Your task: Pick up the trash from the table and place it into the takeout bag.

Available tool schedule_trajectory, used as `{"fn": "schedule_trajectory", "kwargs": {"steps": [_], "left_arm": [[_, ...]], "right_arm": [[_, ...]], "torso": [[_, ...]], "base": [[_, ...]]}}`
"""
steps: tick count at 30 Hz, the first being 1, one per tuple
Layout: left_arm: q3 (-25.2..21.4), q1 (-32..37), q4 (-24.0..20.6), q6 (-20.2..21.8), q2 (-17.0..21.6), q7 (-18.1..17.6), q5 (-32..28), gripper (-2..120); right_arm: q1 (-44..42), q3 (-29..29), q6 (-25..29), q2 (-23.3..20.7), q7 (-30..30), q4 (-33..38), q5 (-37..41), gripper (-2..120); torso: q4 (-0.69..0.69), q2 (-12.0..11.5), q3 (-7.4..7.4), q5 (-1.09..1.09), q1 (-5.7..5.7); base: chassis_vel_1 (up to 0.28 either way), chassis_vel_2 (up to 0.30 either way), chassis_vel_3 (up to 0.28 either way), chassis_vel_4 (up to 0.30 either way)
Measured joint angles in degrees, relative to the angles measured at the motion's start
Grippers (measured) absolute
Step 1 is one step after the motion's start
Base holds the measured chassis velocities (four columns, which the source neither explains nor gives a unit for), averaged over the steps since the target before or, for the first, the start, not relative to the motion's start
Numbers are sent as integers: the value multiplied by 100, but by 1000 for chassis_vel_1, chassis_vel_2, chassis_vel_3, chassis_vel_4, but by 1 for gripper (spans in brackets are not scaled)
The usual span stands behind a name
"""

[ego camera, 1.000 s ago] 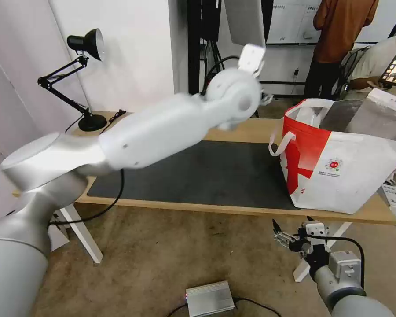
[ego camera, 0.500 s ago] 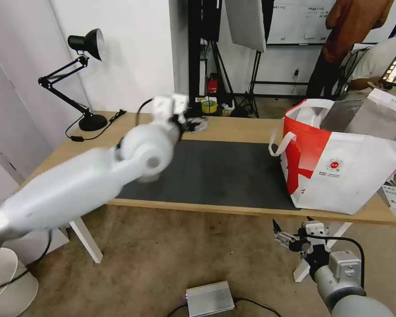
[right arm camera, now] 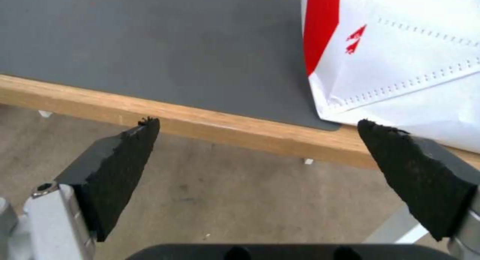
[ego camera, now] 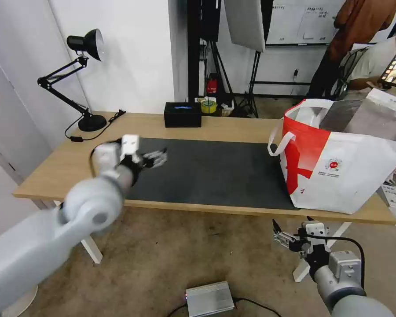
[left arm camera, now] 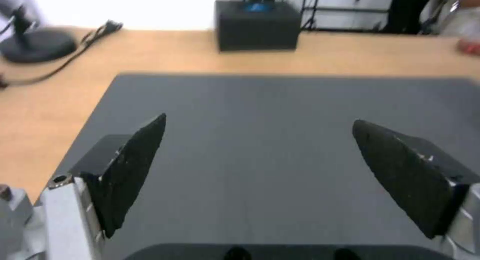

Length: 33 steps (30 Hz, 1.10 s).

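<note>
light-wood worktop (ego camera: pixel 233 127) with dark grey mat (ego camera: pixel 215 171), takeout bag (ego camera: pixel 343 171) at its right end, left gripper (ego camera: pixel 156 158) above mat's left edge, fingers spread empty, right gripper (ego camera: pixel 282 235) below front edge, fingers apart, brown carpet floor (ego camera: pixel 163 259)

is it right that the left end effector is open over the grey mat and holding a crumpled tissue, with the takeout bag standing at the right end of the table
Not quite: the left end effector holds nothing. The left wrist view shows its fingers spread with only bare grey mat between them. The rest stands: it is open over the mat, and the takeout bag stands at the right end of the table.
</note>
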Motion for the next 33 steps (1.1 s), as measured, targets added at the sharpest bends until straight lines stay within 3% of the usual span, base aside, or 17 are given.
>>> {"fn": "schedule_trajectory", "kwargs": {"steps": [9, 23, 33], "left_arm": [[-110, 420, 24, -64, -227, 105, 317, 100], [-1431, 2820, -180, -182, -733, 593, 1685, 100], [-1816, 3653, -158, -379, -1024, 889, 2265, 100]], "right_arm": [[0, 0, 0, 0, 0, 0, 0, 100], [0, 0, 0, 0, 0, 0, 0, 100], [0, 0, 0, 0, 0, 0, 0, 100]], "torso": [[-7, -1, 1, 1, 2], [-4, -1, 1, 0, 1], [-5, 0, 1, 0, 1]], "base": [[0, 0, 0, 0], [0, 0, 0, 0], [0, 0, 0, 0]]}}
